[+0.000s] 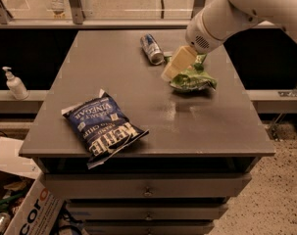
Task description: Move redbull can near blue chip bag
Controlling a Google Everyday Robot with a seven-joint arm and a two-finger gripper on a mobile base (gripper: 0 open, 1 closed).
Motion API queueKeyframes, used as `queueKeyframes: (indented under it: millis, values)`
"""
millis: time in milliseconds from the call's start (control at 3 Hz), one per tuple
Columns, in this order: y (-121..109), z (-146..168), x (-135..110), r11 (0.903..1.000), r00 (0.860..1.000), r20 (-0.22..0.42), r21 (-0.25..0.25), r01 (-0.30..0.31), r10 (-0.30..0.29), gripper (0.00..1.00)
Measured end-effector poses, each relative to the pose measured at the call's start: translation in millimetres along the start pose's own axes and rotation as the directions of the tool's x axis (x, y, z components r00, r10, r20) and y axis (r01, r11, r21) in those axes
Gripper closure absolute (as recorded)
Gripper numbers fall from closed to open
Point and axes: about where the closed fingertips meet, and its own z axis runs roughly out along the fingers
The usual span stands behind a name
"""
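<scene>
Silvery cylindrical redbull can (152,48) near cream pincer (173,67), openness unclear; crinkly blue chip bag (103,127) well apart.

A flat grey rectangular tabletop (197,126) sits on a matching grey cabinet with small-knobbed drawers (147,192). The robot's cream gripper (173,66) hangs over the tabletop's far right part. Behind runs a glass partition with grey metal posts (75,4). A pale ledge (273,94) flanks both sides, and a white plastic pump bottle (14,84) stands on its left stretch. Speckled floor (270,199) shows at right, and a printed cardboard box (37,209) sits at lower left.
</scene>
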Motion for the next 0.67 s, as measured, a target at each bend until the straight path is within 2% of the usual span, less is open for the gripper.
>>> queueKeyframes:
  millis: [667]
  values:
    - [-26,66,-16,0.9965,0.997,0.01,0.022,-0.081,0.081,0.0]
